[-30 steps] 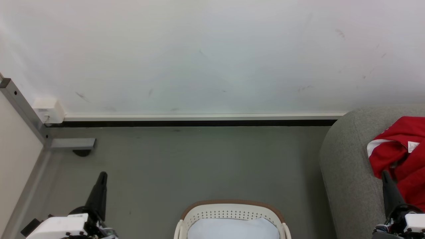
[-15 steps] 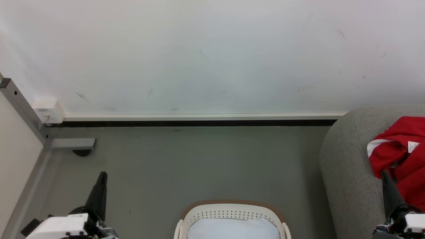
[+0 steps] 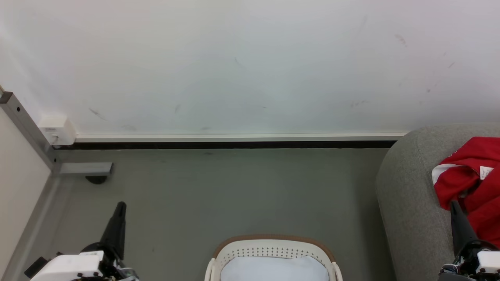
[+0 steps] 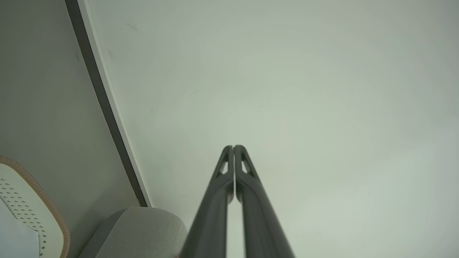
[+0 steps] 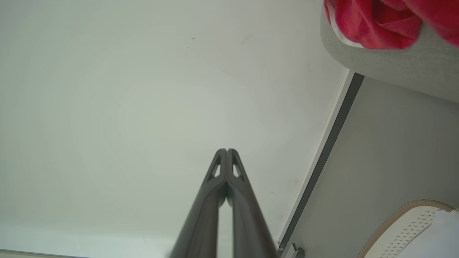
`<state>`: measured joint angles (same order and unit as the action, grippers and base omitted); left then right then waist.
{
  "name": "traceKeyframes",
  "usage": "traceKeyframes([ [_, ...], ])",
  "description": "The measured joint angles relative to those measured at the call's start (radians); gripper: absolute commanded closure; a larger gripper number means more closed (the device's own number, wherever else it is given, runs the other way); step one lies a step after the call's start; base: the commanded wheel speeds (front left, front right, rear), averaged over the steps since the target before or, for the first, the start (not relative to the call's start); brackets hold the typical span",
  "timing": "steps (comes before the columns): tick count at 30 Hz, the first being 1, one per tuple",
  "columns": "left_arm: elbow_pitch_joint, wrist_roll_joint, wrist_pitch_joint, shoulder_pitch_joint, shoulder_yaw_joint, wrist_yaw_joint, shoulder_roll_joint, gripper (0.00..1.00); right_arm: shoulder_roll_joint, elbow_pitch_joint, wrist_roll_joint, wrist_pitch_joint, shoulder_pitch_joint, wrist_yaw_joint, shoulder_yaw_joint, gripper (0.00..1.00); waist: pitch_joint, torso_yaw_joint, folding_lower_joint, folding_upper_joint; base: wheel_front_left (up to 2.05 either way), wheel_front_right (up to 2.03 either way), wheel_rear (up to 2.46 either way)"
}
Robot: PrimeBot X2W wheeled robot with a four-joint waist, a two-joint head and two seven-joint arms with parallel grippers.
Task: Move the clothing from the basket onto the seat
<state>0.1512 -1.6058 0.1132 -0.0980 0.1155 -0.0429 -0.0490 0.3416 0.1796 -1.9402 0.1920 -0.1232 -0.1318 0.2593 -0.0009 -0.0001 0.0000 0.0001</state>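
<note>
– Pale wall [image 3: 250,66], grey floor [image 3: 234,195]; light-grey sofa [image 3: 406,187] at right.
– Clothing?
– Red clothing [image 3: 468,179] heaped on the sofa, just ahead of the right gripper [image 3: 453,203], the nearer arm. Between the arms, the basket [image 3: 273,239], white pad [image 3: 273,269] inside.
– Jaws?
– Right and left gripper [image 3: 121,205] both clenched, empty.

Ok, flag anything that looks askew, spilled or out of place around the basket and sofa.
The red clothing lies bunched, its label showing, on the seat; the wall bears a few dark scuffs. Nothing is spilled or damaged.
</note>
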Motion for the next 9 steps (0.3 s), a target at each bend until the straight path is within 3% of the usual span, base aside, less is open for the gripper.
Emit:
traceKeyframes([
  [9, 0.0, 0.0, 0.0, 0.0, 0.0, 0.0, 0.0, 1.0, 0.005, -0.002, -0.004, 0.003, 0.0, 0.0, 0.007, 1.0, 0.0, 0.0, 0.0, 0.0, 0.0, 0.0, 0.0],
])
